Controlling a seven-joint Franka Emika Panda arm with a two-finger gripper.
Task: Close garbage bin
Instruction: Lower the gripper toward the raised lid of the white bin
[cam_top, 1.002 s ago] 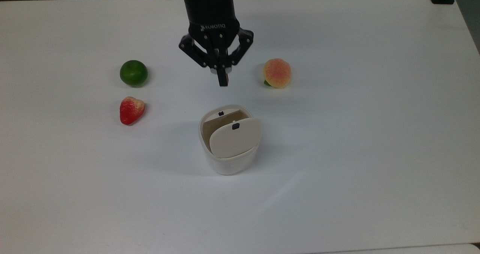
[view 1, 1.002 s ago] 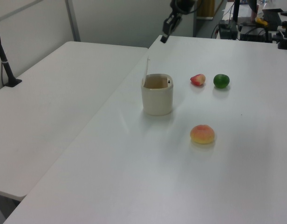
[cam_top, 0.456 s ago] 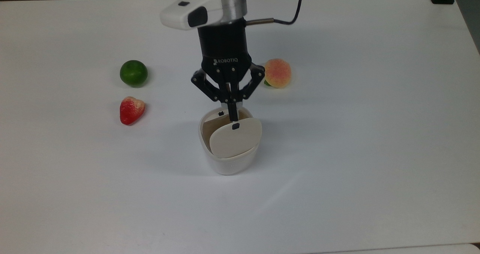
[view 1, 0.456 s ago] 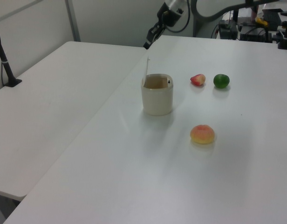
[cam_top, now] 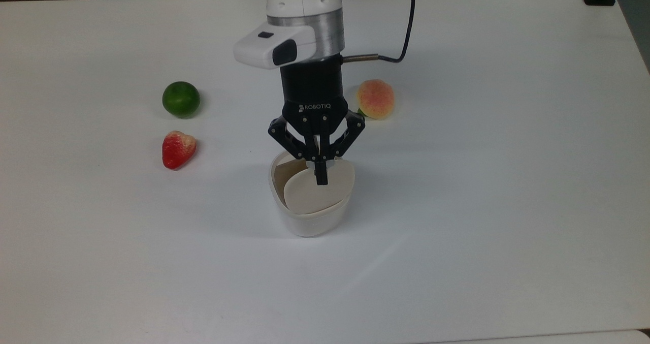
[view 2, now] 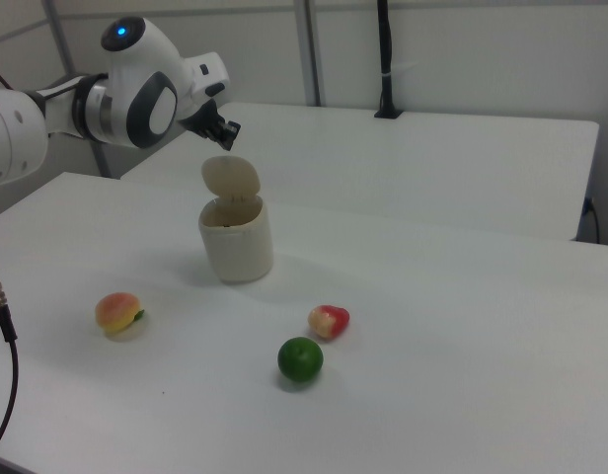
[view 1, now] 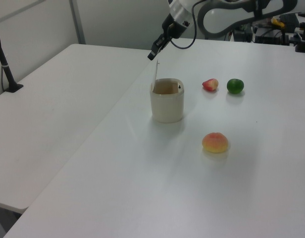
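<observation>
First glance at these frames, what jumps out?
The garbage bin mid-table with its cream lid standing upright, open. The gripper, fingers pinched together, hangs just above the lid's top edge; in the left view it sits up and to the left view's left of the bin. Around it lie three fruits: a lime and strawberry on the top view's left, a peach on the top view's right.

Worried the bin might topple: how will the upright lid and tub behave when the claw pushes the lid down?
The lid stands upright on its hinge, so it probably swings down with little force. The garbage bin looks light and fairly tall, so a sideways shove from the claw might slide or tip it.
</observation>
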